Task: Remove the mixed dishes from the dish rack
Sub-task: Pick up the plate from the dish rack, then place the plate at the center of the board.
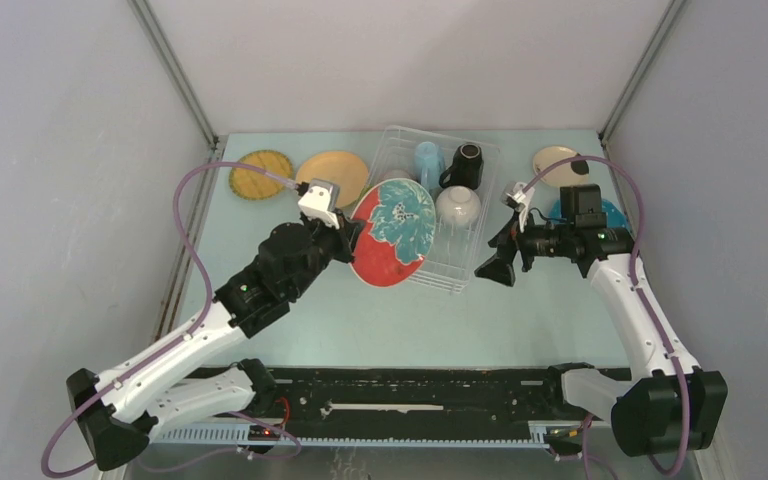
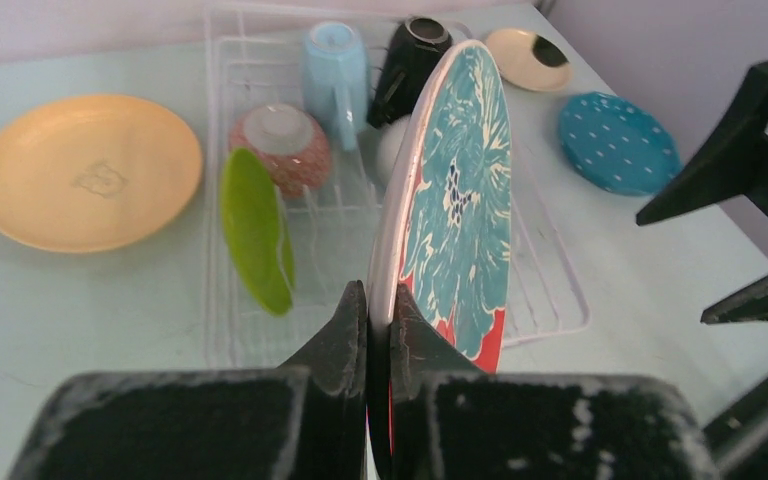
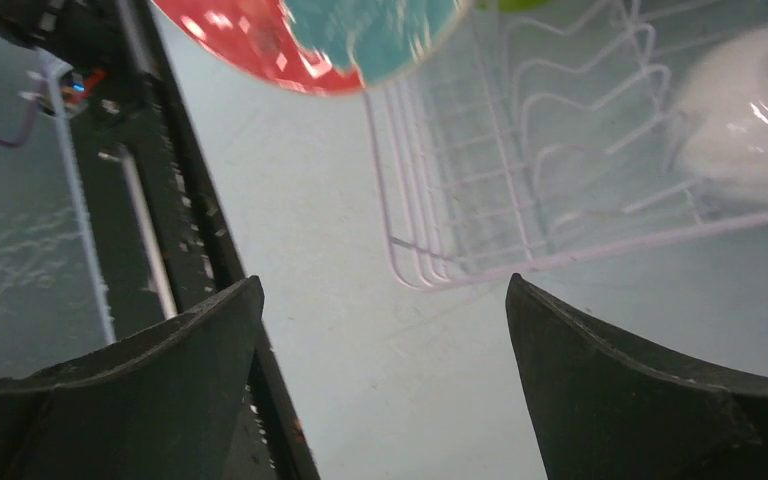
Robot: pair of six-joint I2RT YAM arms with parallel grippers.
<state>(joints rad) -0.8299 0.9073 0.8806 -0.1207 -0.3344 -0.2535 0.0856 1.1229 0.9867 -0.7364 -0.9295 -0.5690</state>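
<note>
- Far left of the table: yellow woven-pattern plate (image 1: 260, 175) and orange plate (image 1: 332, 175) lie flat, the orange one right beside the dish rack (image 3: 480, 268).
- Left gripper (image 2: 378, 305): clenched on the rim of the red floral plate (image 1: 392, 232). The jaws pinch the plate edge-on.
- Red floral plate: stands nearly upright at the rack's near-left corner, with its long face running away from the wrist. The right wrist view shows its lower rim above the rack's corner wire. Whether it is fully clear of the tines cannot be confirmed.
- Governing relation: the open right gripper is to the right of the plate. Judgement: hand the plate over to the right gripper before letting go.
- Inside the rack: lime green plate (image 2: 255, 225) on edge, speckled bowl (image 2: 280, 140), light-blue cup (image 2: 335, 70), black mug (image 2: 410, 55) and white bowl (image 1: 457, 207).
- Right gripper (image 3: 382, 290): released, with its fingers spread wide, holding nothing. It hovers just beside the rack's near-right corner and is the nearer arm to the white bowl.
</note>
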